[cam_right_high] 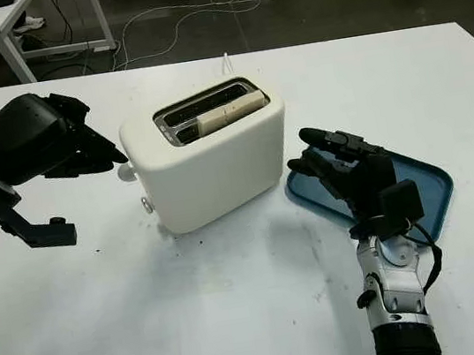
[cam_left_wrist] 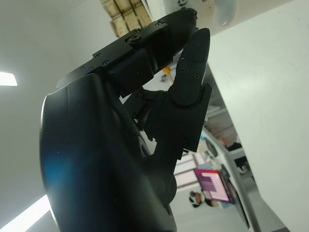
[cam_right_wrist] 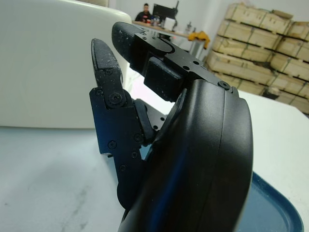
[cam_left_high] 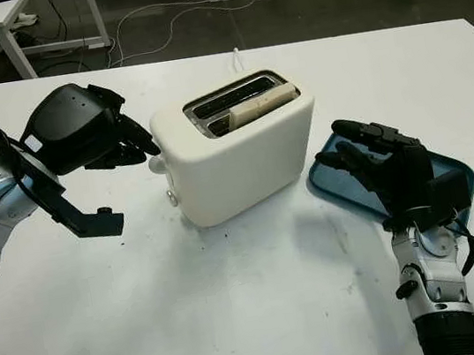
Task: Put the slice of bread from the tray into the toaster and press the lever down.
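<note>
— Sitting in the toaster's (cam_left_high: 241, 145) slot already, the bread (cam_left_high: 260, 103) meant only the lever (cam_left_high: 156, 164) was left?
— Yes; the left hand (cam_left_high: 116, 142) hung at it, fingers curled, gripping nothing. Contact was hard to judge.
— The right hand (cam_left_high: 378, 165)?
— Open, empty, above the tray (cam_left_high: 450, 168), hiding part of it.

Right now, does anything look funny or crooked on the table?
The bread sits in the toaster still poking up, so it is not pushed down. The left hand is at the lever. The right hand, open, is over the tray.
</note>
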### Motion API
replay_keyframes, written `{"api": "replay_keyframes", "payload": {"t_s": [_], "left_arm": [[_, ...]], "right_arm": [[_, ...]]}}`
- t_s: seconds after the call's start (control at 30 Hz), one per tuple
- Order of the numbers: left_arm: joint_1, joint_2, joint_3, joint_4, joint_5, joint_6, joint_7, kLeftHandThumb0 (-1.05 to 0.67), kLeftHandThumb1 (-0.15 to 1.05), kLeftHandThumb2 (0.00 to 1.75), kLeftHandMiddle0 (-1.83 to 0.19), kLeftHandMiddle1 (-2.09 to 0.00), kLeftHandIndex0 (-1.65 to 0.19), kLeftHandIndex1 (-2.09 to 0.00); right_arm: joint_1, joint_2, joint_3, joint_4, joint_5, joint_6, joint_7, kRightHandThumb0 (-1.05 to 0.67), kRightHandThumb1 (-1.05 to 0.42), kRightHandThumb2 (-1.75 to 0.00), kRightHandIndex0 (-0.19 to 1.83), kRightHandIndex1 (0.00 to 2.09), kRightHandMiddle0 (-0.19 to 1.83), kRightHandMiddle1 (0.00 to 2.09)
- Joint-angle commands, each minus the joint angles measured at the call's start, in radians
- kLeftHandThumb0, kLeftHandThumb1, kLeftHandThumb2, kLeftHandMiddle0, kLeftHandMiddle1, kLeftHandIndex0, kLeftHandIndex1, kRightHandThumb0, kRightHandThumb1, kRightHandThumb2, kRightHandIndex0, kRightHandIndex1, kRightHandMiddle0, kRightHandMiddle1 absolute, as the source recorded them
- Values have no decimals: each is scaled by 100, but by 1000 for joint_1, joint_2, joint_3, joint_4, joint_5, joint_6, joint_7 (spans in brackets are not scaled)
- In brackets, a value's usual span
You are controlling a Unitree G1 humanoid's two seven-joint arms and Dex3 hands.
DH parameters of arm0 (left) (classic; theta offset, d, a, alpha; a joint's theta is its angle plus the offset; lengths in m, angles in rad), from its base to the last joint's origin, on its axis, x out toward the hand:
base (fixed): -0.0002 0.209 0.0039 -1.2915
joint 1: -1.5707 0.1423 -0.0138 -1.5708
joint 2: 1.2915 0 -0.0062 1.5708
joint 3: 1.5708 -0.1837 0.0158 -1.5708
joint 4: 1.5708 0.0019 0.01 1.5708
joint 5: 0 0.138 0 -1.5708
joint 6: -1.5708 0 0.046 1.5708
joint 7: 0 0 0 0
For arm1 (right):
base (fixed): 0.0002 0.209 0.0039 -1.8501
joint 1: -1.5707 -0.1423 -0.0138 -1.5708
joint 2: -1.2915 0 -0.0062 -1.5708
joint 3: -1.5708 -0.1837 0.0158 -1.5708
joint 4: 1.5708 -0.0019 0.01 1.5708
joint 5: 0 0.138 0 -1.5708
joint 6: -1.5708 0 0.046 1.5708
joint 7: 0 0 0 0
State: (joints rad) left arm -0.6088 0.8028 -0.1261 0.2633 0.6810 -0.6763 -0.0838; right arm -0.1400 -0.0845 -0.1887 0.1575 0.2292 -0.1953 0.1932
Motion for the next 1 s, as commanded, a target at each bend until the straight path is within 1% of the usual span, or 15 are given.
{"api": "replay_keyframes", "payload": {"t_s": [0.0, 0.17, 0.33, 0.57, 0.67, 0.8, 0.97], "left_arm": [[2, 9, 0, 8, 5, -3, 12, -39, 88, 0, -86, -149, -128, -2], [9, 1, -11, 10, 3, 2, 6, -40, 89, 0, -89, -138, -129, -1], [10, -2, -17, 12, 11, -2, 15, -40, 88, 0, -89, -137, -129, -1], [13, -11, -28, 15, 30, 3, 30, -41, 86, 0, -91, -141, -130, -1], [13, -19, -38, 31, 24, 1, 24, -40, 87, 0, -92, -136, -130, -1], [16, -38, -64, 60, 15, 0, 4, -39, 88, 1, -90, -138, -130, -1], [10, -71, -99, 127, 35, -22, 38, -40, 86, 0, -89, -143, -132, -1]], "right_arm": [[7, 3, -2, -12, 12, 12, -2, -40, -89, 0, 131, 0, 113, 0], [6, 2, -4, 0, 17, 1, 6, -40, -89, 0, 131, 0, 113, 0], [7, 1, -5, -2, 14, -3, 6, -41, -90, 0, 131, 0, 113, 0], [10, -3, -3, -8, -2, 3, -8, -42, -89, 0, 131, 0, 114, 0], [11, -1, -4, -10, 1, 4, -9, -41, -89, 0, 131, 0, 113, 0], [13, -2, -6, -9, 2, 6, -11, -42, -89, 0, 131, 0, 113, 0], [17, -4, -7, -14, 1, 3, -11, -42, -89, 0, 131, 0, 113, 0]]}}
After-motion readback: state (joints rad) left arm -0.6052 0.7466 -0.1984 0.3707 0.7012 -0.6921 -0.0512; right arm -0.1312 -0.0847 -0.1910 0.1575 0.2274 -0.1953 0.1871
